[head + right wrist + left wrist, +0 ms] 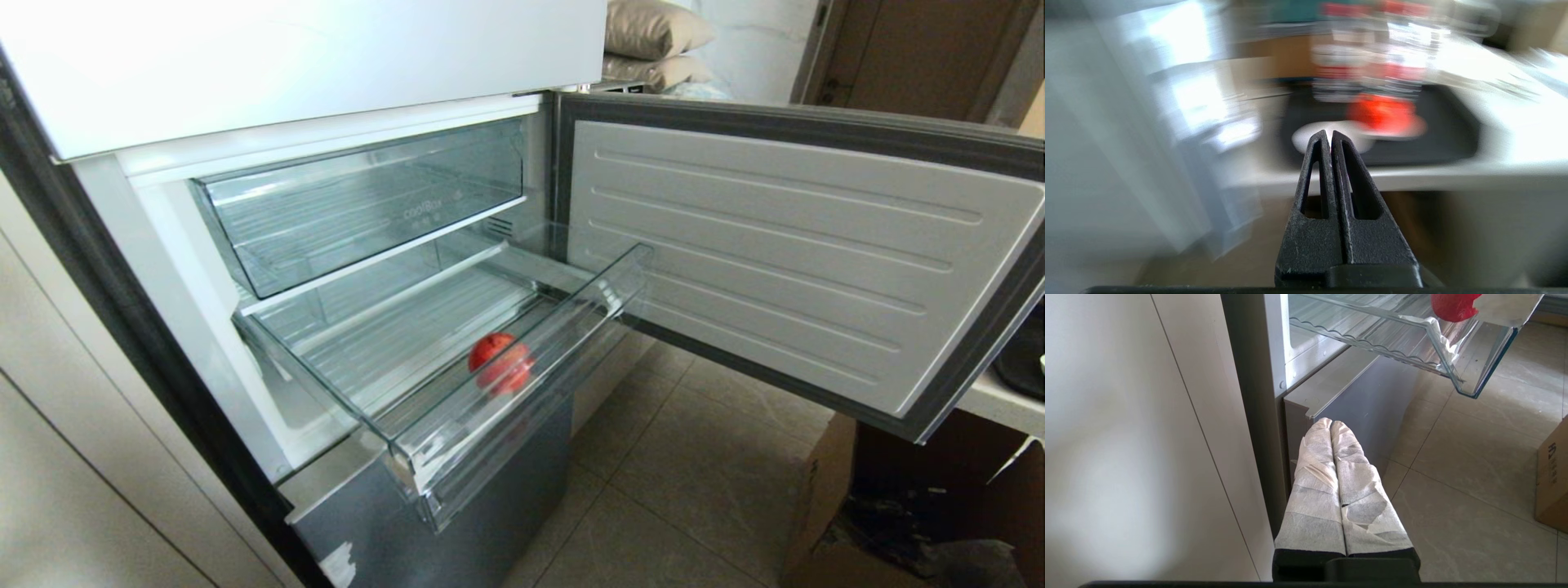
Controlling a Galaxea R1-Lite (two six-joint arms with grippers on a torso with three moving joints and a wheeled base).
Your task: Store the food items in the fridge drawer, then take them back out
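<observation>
Fruit (500,362), red, glossy, likely slippery, sits inside fridge drawer (522,384) near its front lip, best cradled across its widest girth; both the left gripper (1331,424) and the right gripper (1329,134) are clenched empty.

Glossy red fruit (500,363) lies inside pulled-out clear fridge drawer (522,371).

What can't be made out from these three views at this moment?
- Right wrist view: everything past the shut right claw is motion-blurred; the red and white shapes on a pale surface can't be identified.
- Left wrist view: the red fruit is cut off by the picture's edge.
- Head view: neither arm shows, so the claws' places relative to the fridge drawer are unknown.
- Head view: the items at the right edge, on a white ledge, are cut off.
</observation>
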